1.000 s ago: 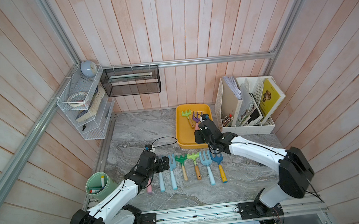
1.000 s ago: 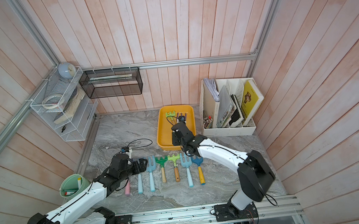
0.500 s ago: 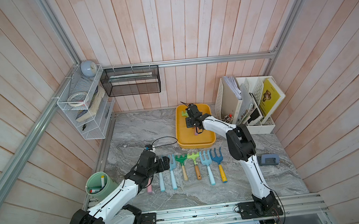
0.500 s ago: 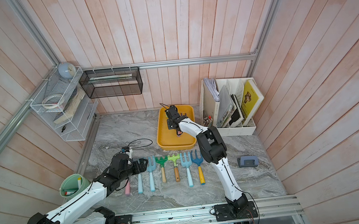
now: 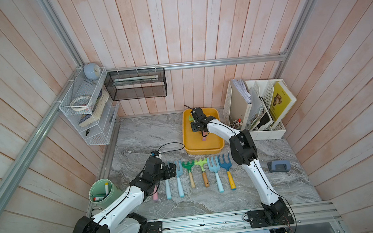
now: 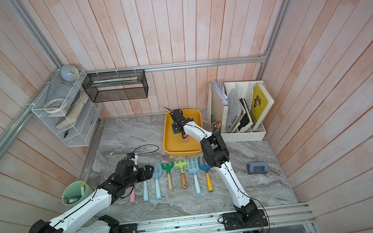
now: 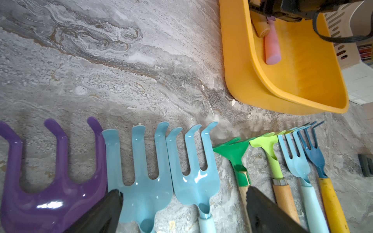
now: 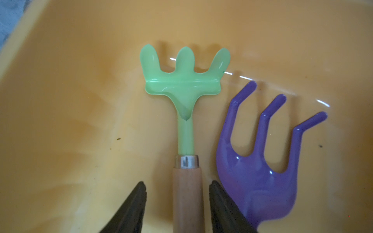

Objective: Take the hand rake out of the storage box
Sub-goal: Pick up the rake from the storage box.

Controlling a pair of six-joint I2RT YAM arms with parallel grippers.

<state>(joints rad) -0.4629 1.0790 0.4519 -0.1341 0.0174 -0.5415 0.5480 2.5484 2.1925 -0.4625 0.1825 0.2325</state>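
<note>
In a top view, a shallow yellow-orange plastic storage box (image 5: 208,144) sits at the far side of the grey marbled counter (image 5: 141,134). Left wrist view: left fingers (image 7: 101,213) spread wide above glossy light-blue rakes (image 7: 141,181). Right wrist view: right fingers (image 8: 131,209) straddle, without touching, the wooden handle of the pale-green hand rake (image 8: 182,82) lying in the box.

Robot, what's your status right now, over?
Right gripper open, straddling handle of green hand rake in storage box, not yet clamped. Left gripper open above laid-out tools. Purple hand fork close alongside.
</note>
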